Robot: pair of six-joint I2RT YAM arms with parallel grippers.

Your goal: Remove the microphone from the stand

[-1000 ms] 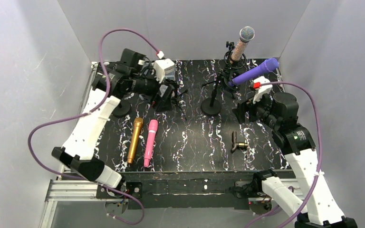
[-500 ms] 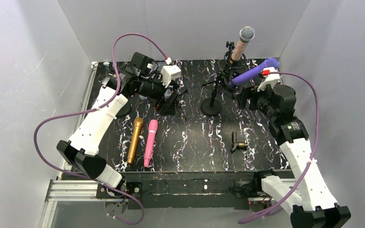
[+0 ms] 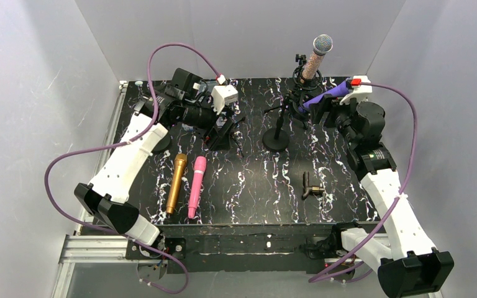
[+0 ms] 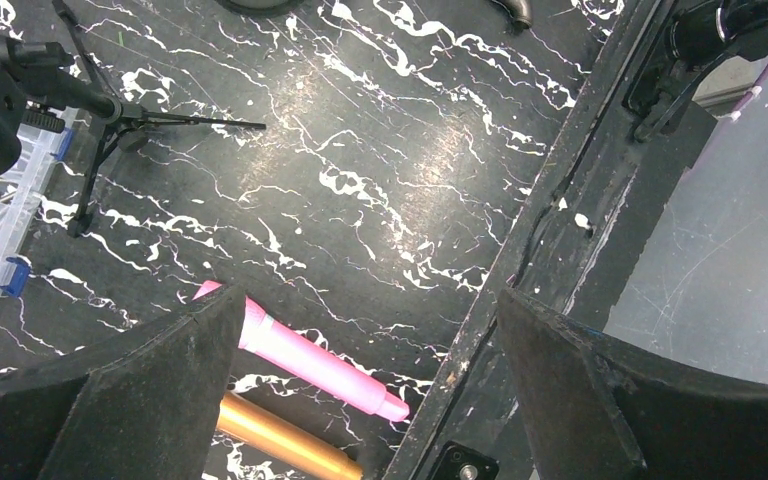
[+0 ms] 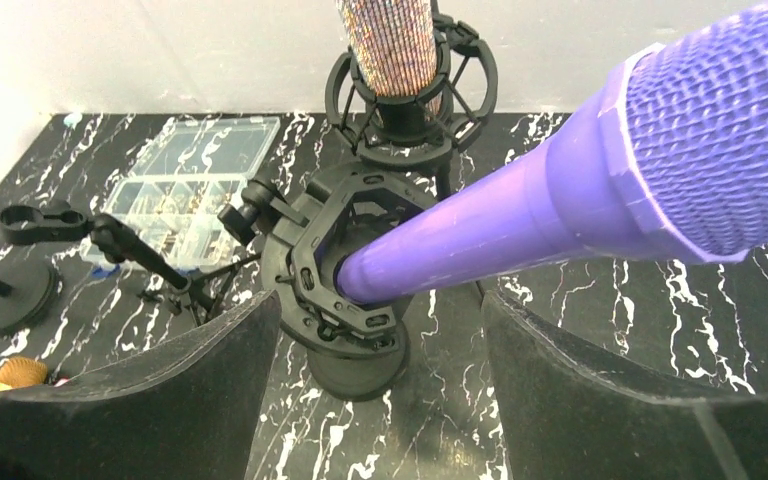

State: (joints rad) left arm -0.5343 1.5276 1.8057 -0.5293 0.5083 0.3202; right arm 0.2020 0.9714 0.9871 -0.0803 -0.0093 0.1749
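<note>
A purple microphone (image 3: 330, 94) sits tilted in a black shock-mount stand (image 3: 301, 102) at the back right of the table. In the right wrist view the purple microphone (image 5: 520, 215) runs up and right out of the mount ring (image 5: 335, 270). My right gripper (image 3: 322, 113) is open just right of the mount, and its fingers (image 5: 380, 300) sit below the microphone's body without touching it. A glitter microphone (image 3: 315, 59) with a silver head stands upright in a second mount behind. My left gripper (image 3: 223, 127) is open and empty over the left of the table (image 4: 372, 295).
A pink microphone (image 3: 196, 186) and a gold one (image 3: 176, 184) lie side by side at front left. A round-base stand (image 3: 277, 138) stands mid-table and a black clip (image 3: 310, 186) lies at front right. A clear parts box (image 5: 185, 190) and a small tripod stand (image 5: 150, 265) are at the back left.
My right arm has moved away from me and up, bringing its open gripper under the purple microphone. My left arm shifted slightly right early on, then stayed still.
</note>
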